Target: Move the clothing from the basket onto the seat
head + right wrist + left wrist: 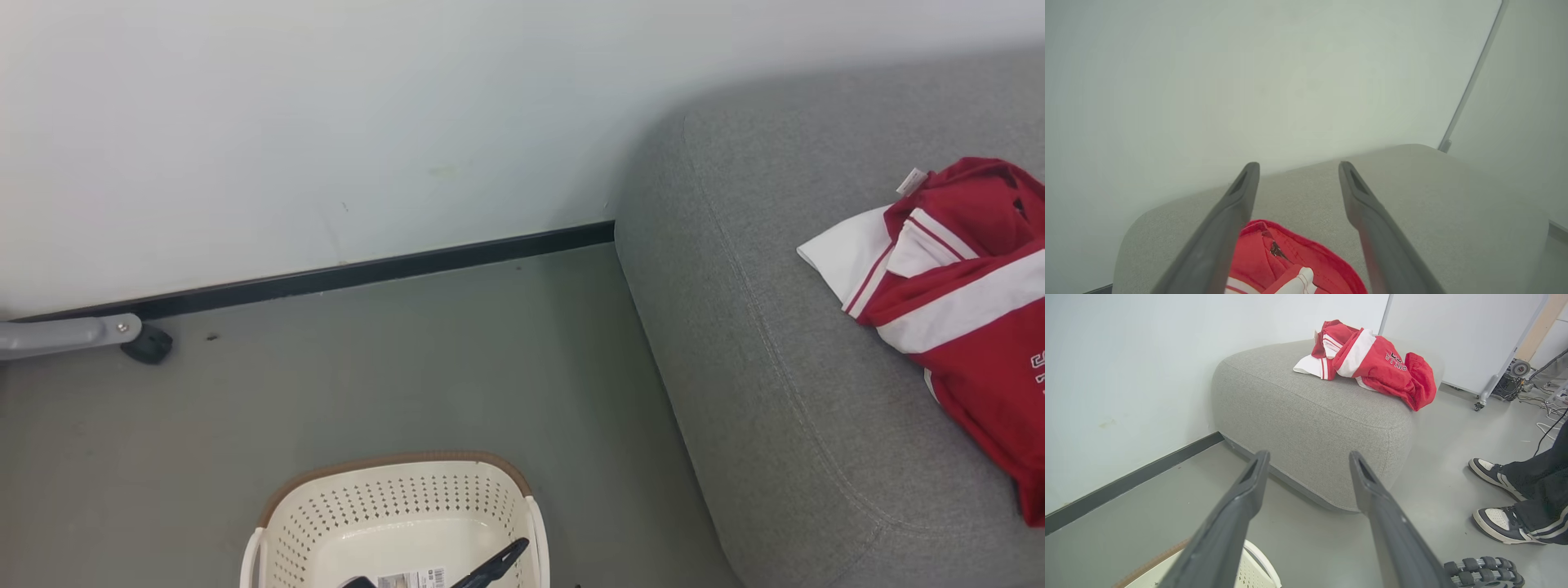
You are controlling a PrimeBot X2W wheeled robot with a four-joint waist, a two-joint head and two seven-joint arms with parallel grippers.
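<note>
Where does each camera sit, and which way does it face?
Head view: high, looking down at the basket, floor and seat; one dark finger shows.
Left wrist view: above the basket, facing the seat; open left gripper.
Right wrist view: over the seat, facing the wall; open right gripper.
Both wrist views share the clothing on the seat.

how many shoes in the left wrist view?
2. One sneaker stands on the floor right of the seat; the other sneaker is below it in that view, nearer the camera. Dark trouser legs cover part of each.
</note>
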